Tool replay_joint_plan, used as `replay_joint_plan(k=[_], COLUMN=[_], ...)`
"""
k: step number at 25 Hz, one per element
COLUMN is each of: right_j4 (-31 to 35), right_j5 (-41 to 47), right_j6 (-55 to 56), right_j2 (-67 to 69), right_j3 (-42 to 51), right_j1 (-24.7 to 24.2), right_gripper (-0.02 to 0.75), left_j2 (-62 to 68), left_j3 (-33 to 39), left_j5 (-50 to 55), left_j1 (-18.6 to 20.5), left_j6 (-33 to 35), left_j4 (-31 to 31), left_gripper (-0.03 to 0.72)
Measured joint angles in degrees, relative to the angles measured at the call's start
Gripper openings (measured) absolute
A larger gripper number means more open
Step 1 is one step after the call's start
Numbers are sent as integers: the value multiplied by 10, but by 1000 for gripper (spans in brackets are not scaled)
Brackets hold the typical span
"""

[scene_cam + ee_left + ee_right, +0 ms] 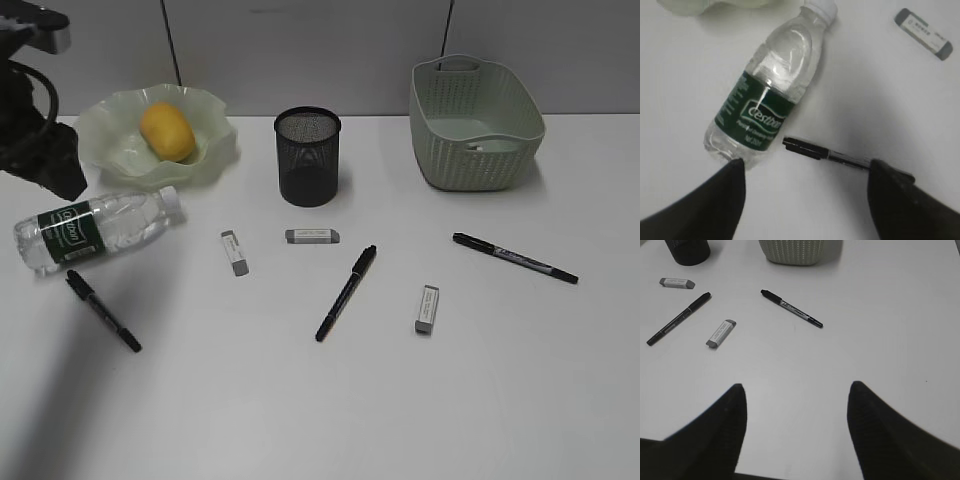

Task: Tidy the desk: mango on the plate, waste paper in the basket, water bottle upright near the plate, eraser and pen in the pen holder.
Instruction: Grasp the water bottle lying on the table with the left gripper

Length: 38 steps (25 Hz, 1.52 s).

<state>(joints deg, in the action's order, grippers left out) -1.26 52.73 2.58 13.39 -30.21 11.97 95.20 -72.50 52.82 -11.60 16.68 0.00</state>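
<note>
The mango [167,131] lies in the wavy green plate [105,125]. In front of the plate the water bottle [95,228] lies on its side. My left gripper [805,170] hovers open over the desk, with the bottle's [767,95] base by its left finger and a pen [822,151] by its right. Three pens [102,311] [347,292] [514,257] and three erasers [235,252] [312,236] [427,309] lie scattered. The pen holder [308,157] stands mid-back. A small white wad [488,146], likely the waste paper, sits in the basket [476,125]. My right gripper [797,390] is open over bare desk.
The left arm's dark body [40,130] hangs over the desk's far left beside the plate. A grey wall runs behind the desk. The right wrist view shows two pens [791,308], two erasers [720,333] and the basket's base [790,252] ahead.
</note>
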Motion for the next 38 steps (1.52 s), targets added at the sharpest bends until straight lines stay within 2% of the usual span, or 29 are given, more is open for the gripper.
replay_joint_plan(k=[2, 6, 10, 13, 20, 29, 35, 38], right_j4=[0, 0, 0, 0, 0, 0, 0, 0], right_j5=[0, 0, 0, 0, 0, 0, 0, 0], right_j6=[0, 0, 0, 0, 0, 0, 0, 0], right_j2=[0, 0, 0, 0, 0, 0, 0, 0], right_j3=[0, 0, 0, 0, 0, 0, 0, 0], right_j1=[0, 0, 0, 0, 0, 0, 0, 0], right_gripper=[500, 501, 499, 500, 500, 499, 499, 499], left_j2=[45, 129, 188, 225, 273, 320, 324, 324], left_j3=[-41, -121, -169, -190, -209, -221, -224, -225], left_j5=[19, 48, 67, 70, 52, 22, 15, 24], left_j1=[0, 0, 0, 0, 0, 0, 0, 0], left_j6=[16, 70, 123, 134, 167, 177, 182, 187], left_j4=[8, 17, 18, 36, 53, 60, 60, 61], left_gripper=[606, 622, 622, 622, 622, 615, 531, 514])
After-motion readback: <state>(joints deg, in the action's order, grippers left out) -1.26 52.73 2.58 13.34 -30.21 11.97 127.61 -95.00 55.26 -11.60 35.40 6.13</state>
